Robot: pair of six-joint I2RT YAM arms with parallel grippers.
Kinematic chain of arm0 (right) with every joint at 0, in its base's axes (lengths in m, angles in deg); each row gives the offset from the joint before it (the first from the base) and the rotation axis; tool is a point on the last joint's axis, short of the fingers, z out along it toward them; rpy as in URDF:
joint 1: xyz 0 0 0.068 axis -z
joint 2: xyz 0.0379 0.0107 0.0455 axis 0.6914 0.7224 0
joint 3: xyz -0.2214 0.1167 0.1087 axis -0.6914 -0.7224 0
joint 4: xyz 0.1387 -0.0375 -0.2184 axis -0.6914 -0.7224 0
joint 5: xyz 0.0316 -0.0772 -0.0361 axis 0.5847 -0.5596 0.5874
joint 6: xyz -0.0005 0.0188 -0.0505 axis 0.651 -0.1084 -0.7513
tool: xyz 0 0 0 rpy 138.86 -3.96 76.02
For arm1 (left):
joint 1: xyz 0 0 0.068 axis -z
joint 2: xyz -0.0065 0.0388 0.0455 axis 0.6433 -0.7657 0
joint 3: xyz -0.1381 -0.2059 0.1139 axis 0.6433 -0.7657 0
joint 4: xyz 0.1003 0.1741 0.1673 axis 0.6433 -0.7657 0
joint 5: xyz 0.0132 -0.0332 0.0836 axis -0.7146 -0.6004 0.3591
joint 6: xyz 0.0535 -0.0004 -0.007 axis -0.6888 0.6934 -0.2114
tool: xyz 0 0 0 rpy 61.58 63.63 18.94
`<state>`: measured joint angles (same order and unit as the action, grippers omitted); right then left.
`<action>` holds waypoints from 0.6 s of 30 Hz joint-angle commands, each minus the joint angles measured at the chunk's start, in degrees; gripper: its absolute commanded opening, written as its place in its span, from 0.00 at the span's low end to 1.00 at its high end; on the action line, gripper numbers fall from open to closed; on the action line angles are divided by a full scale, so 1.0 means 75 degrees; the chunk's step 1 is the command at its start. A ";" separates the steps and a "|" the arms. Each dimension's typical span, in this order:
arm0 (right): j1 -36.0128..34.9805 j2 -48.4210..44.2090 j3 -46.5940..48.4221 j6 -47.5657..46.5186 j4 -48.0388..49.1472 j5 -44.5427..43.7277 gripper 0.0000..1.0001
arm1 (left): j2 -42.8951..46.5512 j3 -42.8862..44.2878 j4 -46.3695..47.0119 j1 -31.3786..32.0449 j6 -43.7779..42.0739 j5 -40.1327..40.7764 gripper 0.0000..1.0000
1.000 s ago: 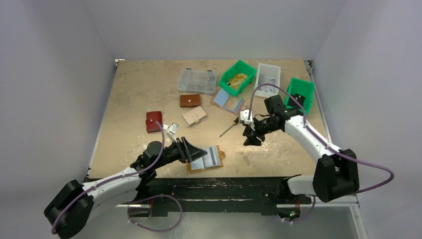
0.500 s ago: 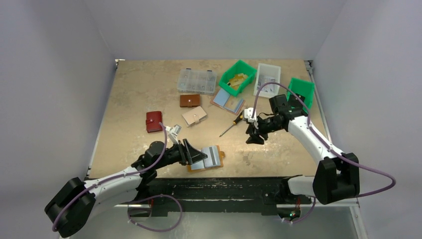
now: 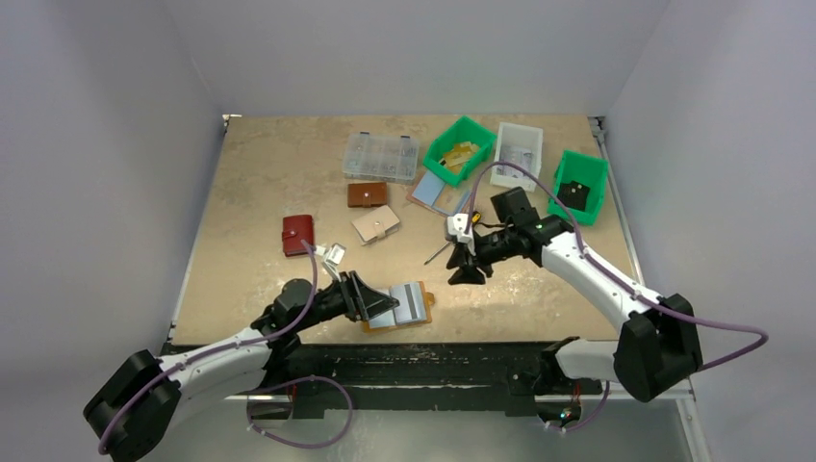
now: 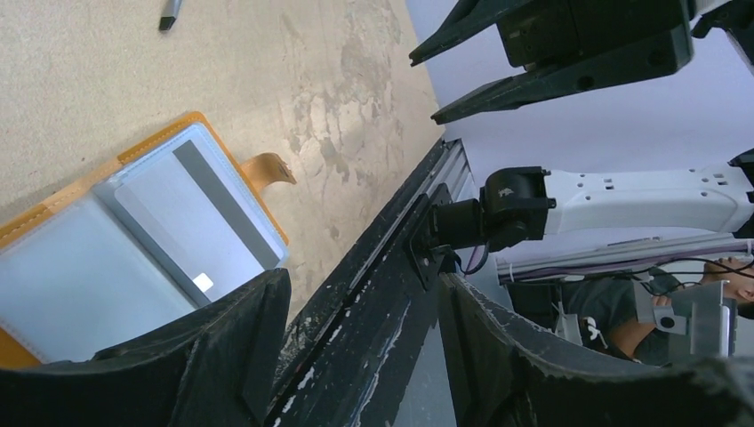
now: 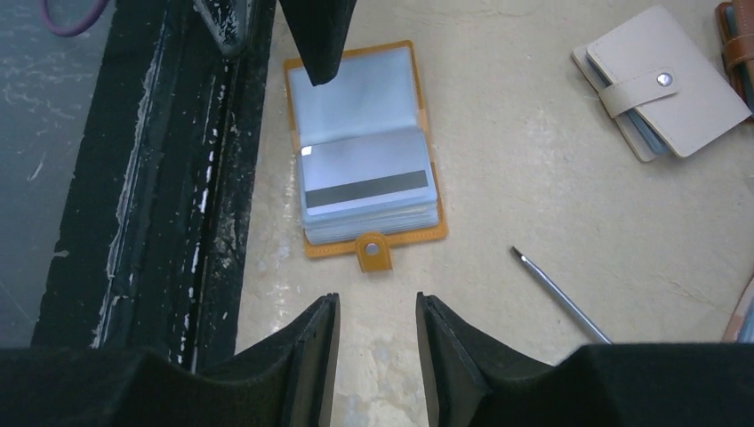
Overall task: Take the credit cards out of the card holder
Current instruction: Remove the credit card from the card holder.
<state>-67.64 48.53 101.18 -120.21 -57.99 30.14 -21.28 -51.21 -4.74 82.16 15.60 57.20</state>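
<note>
A tan table (image 3: 260, 173) sat boxed in by pale, bare walls. At its left lay a red wallet (image 3: 297, 234), shut and well apart from the work. Nearer the front edge, the left end effector (image 3: 377, 292) reached in low with its fingers spread apart and nothing between them. One fingertip (image 5: 316, 36) hung above the middle of the card holder (image 3: 399, 306) – probably to pin it flat so the holder would not slide or fold shut, though there was no contact yet.

The holder lay spread open at the near edge of the table, its snap tab (image 5: 372, 252) pointing away from the left arm. The credit cards (image 5: 366, 182) were all in their clear sleeves on the tab-side half, the top one showing a dark stripe. None had been drawn out.

Further right lay a screwdriver (image 3: 438, 252), unrelated to the job. Just beside it the right end effector (image 3: 466, 272) hung above the table, short of the holder, its fingers slightly parted and empty, aimed down toward the tab end. That looked like a line-up for pinching a card edge and pulling it out of its sleeve. Green bins (image 3: 577, 185) stood beyond.
</note>
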 commanded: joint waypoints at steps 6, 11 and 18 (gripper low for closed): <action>-0.1975 0.0958 0.0247 0.2288 0.2108 -0.1539 0.32 | -0.1325 -0.0175 0.1533 0.0039 -0.0023 0.0512 0.63; -0.2283 0.2114 0.0903 0.3431 0.2380 -0.1779 0.21 | -0.1899 0.0031 0.1281 0.0041 -0.0187 0.0852 0.59; -0.2451 0.2614 0.0657 0.3915 0.2762 -0.1843 0.16 | -0.2106 -0.0026 0.1368 0.0031 -0.0157 0.1208 0.54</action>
<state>-85.09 68.02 105.59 -95.14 -40.70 16.63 -36.45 -52.21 1.66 82.19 15.51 63.83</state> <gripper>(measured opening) 0.184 0.571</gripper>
